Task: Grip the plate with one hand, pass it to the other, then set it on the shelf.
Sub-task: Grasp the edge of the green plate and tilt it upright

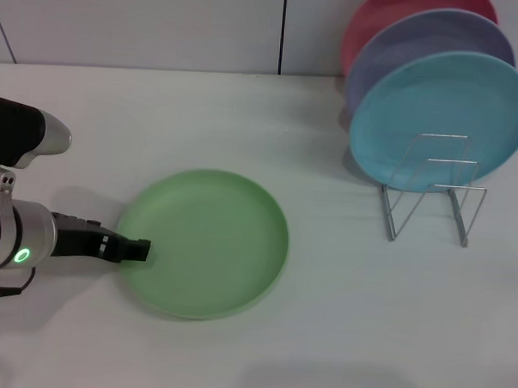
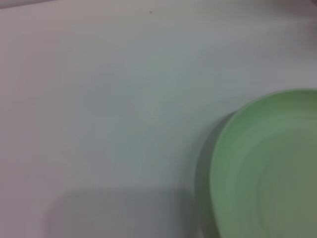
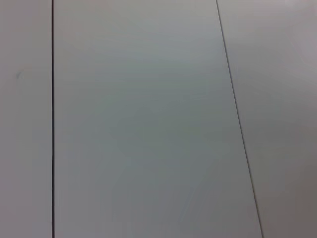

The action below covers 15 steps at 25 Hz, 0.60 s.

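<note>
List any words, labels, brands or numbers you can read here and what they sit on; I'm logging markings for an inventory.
No text can be read in any view.
The green plate, the blue plate, the two plates behind it and the wire rack are plain.
The left gripper, at the green plate's rim, shows only a lit green ring on the arm, no lettering.
The right wrist view shows only bare panels.
</note>
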Motion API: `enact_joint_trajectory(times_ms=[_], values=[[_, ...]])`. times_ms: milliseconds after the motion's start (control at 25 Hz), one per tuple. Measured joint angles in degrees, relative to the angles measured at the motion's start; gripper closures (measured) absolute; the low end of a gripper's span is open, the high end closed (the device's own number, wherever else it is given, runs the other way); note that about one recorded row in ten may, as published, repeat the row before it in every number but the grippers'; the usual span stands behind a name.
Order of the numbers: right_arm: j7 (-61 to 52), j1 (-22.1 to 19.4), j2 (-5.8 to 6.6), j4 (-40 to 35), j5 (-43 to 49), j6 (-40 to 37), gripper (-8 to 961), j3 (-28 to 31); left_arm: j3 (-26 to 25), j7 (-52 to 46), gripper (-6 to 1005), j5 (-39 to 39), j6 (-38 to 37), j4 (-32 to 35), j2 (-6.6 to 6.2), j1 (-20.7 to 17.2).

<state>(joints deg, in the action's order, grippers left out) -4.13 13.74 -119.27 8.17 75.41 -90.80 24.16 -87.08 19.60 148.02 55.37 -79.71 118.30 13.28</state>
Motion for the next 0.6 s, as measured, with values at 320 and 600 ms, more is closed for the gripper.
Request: enact_joint_trajectory(times_ms=[320,600], values=[[0.00,-0.11,0.00,0.00,0.00,0.01,156,0.01,-0.03,0.00,179,-0.02,0.00,0.08,0.00,0.35],[0.00,-0.13,0.00,-0.06,0.00,0.04,157,0.01,-0.02,-0.01,214,-0.02,0.42,0.05,0.00,0.56]])
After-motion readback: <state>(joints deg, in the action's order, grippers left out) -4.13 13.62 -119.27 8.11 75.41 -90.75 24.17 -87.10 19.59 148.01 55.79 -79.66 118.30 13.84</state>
